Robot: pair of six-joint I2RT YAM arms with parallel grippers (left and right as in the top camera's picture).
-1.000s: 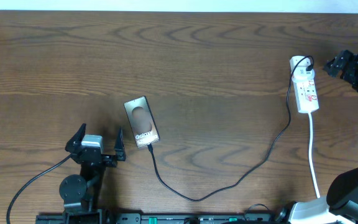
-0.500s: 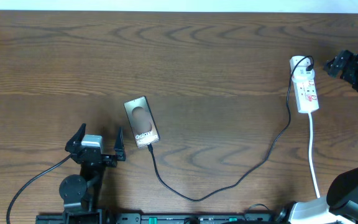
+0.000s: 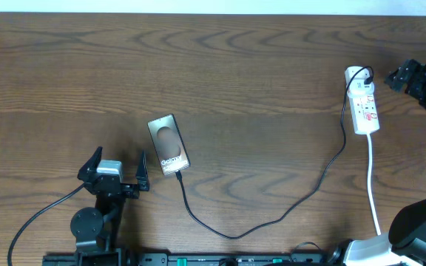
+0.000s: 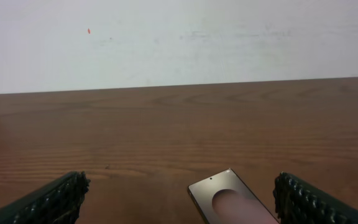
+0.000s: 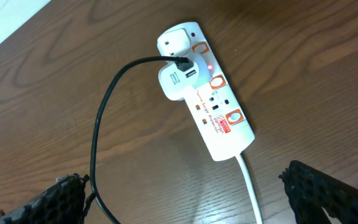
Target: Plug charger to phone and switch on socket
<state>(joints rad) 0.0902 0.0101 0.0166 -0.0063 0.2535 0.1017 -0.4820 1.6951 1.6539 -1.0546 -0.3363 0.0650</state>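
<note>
The phone (image 3: 168,145) lies flat on the table left of centre, with its "Galaxy" end toward the front. The charger cable (image 3: 272,218) runs from that end in a loop to the white socket (image 3: 363,100) at the right. My left gripper (image 3: 117,170) is open and empty, just front-left of the phone. In the left wrist view the phone (image 4: 229,200) lies ahead between the open fingers (image 4: 48,202). My right gripper (image 3: 401,76) is open, to the right of the socket. In the right wrist view the socket (image 5: 219,118) shows a small red light beside the adapter.
The socket's white cord (image 3: 373,185) runs to the front right edge. A white adapter (image 5: 182,84) with the black cable in it sits in the strip. The right arm's base (image 3: 420,222) stands at the front right, the left arm's base (image 3: 89,225) at the front left.
</note>
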